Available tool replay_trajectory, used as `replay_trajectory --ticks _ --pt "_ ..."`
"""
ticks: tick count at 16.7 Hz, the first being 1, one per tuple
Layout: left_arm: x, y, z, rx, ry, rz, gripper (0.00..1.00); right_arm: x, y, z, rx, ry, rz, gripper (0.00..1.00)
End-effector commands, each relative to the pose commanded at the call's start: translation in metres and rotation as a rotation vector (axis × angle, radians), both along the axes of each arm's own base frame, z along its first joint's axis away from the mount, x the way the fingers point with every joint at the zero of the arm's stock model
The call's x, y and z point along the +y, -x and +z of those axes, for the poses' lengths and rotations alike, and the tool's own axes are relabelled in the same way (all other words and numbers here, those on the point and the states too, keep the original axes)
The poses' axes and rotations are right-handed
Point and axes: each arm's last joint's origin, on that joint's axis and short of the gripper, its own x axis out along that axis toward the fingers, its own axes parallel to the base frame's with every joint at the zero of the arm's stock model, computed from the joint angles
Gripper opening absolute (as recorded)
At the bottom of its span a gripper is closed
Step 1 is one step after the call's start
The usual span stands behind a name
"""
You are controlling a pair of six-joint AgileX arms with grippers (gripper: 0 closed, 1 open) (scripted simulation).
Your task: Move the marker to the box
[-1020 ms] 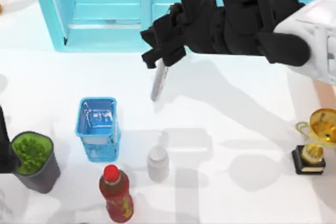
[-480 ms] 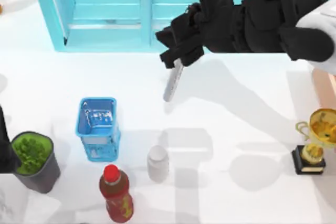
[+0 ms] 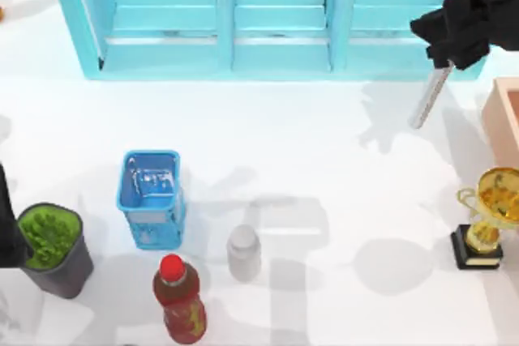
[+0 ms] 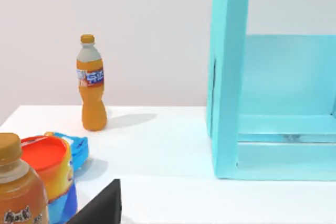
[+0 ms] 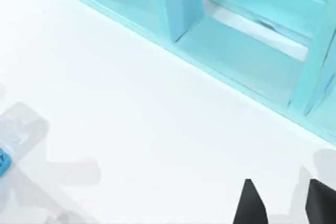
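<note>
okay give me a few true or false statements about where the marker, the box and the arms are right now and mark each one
1. The right gripper holds the marker above the table, near the top view's right side. True.
2. The marker lies inside the box. False: it hangs from the jaws to the left of the box, not in it.
3. The box sits at the table's right edge, above the gold trophy in the top view. True.
4. The marker rests in the blue basket. False: the basket stands far off, on the left half of the table.
5. The left arm carries the red-capped bottle. False: the bottle stands on the table.
</note>
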Motion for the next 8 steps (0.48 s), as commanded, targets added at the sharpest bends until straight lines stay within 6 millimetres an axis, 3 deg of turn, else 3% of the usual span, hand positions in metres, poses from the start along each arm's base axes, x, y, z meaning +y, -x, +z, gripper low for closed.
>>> replay_trajectory --ticks 3,5,8 --pt "0.0 0.0 0.0 0.0 0.0 0.0 1.0 -0.077 0.004 0.011 -0.037 0.021 -0.174 0.0" --pt "0.0 0.0 0.0 0.0 0.0 0.0 1.0 -0.125 0.024 0.027 -0.098 0.061 -0.276 0.0" --pt "0.0 0.0 0.0 0.0 0.0 0.0 1.0 -0.164 0.063 0.03 -0.101 0.099 -0.359 0.0"
